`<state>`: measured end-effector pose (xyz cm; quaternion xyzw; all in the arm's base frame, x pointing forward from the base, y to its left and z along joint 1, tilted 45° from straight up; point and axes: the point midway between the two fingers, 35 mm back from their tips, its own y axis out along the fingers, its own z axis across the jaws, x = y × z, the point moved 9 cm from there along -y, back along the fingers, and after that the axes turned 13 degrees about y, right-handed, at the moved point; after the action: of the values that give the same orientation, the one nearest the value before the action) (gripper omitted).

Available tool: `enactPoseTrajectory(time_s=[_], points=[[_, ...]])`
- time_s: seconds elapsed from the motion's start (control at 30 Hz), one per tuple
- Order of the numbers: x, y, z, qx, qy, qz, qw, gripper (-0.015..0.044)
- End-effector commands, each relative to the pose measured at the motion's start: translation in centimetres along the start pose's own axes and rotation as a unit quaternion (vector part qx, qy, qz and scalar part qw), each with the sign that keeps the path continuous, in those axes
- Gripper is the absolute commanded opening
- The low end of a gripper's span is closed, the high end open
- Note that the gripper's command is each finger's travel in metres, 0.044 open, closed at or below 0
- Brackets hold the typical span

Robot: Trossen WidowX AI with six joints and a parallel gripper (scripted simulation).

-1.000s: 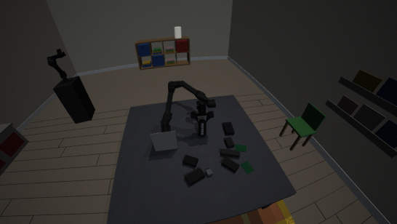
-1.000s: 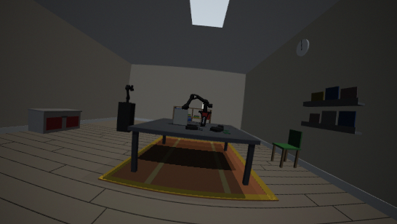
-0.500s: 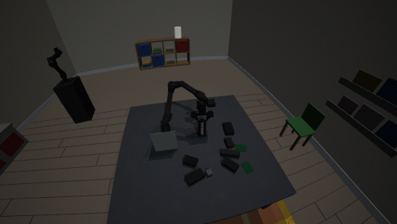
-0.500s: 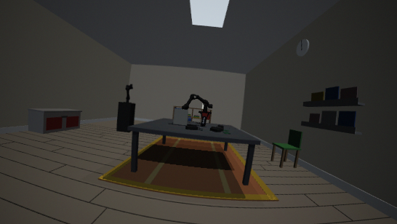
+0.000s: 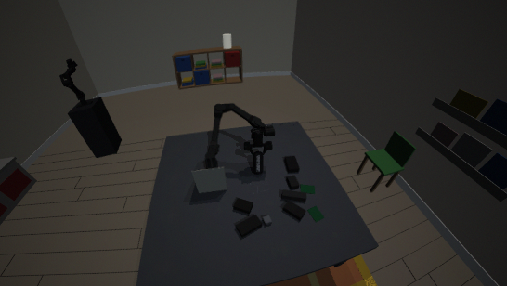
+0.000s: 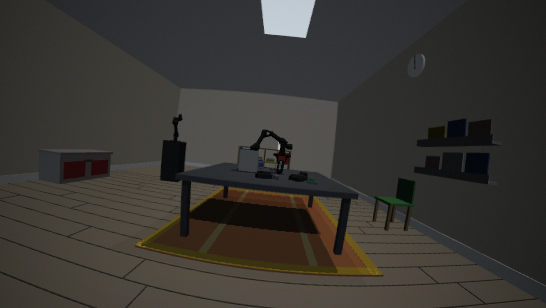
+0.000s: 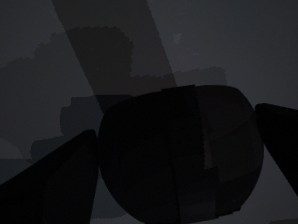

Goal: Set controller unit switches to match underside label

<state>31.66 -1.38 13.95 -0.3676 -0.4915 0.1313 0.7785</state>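
Note:
My gripper (image 5: 258, 148) (image 7: 177, 126) points down over the back middle of the bench. Its two fingers, dark in the wrist view, touch opposite sides of a dark, rounded unit, which looks like the controller unit (image 5: 257, 162) (image 6: 279, 167) (image 7: 145, 155). The unit is held between them, with its rounded end low and a light strip facing the top camera. I cannot tell whether its lower end touches the bench (image 5: 186, 241). The wrist view is very dark. Switch numbers, switch positions and label squares cannot be read in any view.
A pale upright panel (image 5: 210, 181) (image 6: 248, 159) stands left of the unit. Dark modules lie to the right (image 5: 292, 163) and nearer the front (image 5: 248, 225), with a small light cube (image 5: 266, 220) beside the front one. Two green boards (image 5: 307, 188) (image 5: 316, 214) lie at the right.

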Motion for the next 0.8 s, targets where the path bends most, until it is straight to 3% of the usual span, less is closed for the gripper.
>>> enactPoseTrajectory(time_s=[0.0,0.77], points=[[0.2,0.3,0.1,0.001,0.001,0.005,1.0,0.0338],[1.6,1.5,0.4,0.001,0.001,0.005,1.0,0.0338]])
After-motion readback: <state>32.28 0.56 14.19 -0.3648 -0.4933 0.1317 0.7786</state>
